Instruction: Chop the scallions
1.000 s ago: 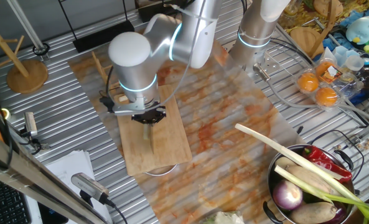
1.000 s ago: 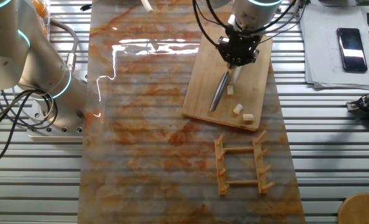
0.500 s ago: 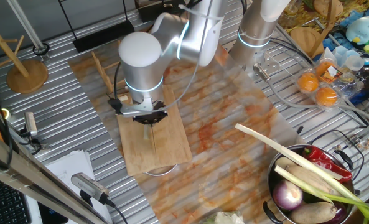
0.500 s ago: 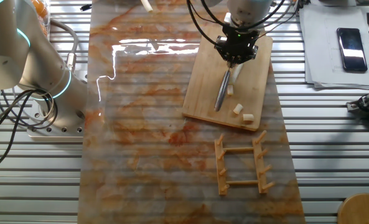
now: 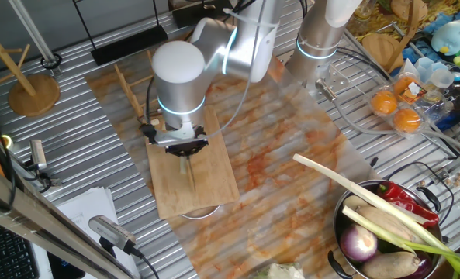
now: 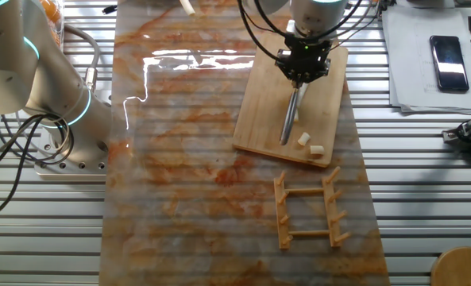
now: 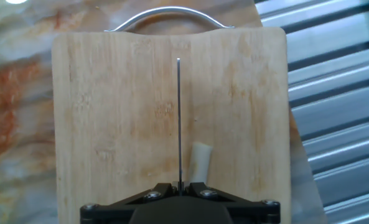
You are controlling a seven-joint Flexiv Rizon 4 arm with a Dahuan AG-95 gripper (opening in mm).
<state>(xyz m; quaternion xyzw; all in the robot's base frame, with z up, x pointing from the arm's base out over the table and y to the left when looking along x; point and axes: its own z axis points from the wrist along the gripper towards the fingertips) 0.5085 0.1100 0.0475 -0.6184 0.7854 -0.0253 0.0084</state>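
Note:
My gripper (image 6: pixel 302 70) is shut on a knife (image 6: pixel 289 119) whose thin blade points down over the wooden cutting board (image 6: pixel 259 119). In the hand view the blade (image 7: pixel 178 124) shows edge-on as a fine line running from the gripper (image 7: pixel 179 186) out along the board (image 7: pixel 109 124). A short cream piece of the scallions (image 7: pixel 201 160) lies just right of the blade, close to the fingers. Two cut chunks (image 6: pixel 303 140) (image 6: pixel 316 149) rest near the board's edge. From the one fixed view the gripper (image 5: pixel 181 147) and knife (image 5: pixel 188 172) hang over the board (image 5: pixel 206 190).
A wooden rack (image 6: pixel 306 210) lies just beyond the board. A metal bowl (image 5: pixel 346 232) at the table's corner holds a purple onion (image 5: pixel 360 245), a red pepper and a long green-leafed stalk (image 5: pixel 354 194). Oranges (image 5: pixel 396 108), a phone (image 6: pixel 448 52) and a second arm's base (image 6: pixel 60 119) stand around.
The gripper shifted slightly across the board and the knife turned slightly, still hanging down over the board.

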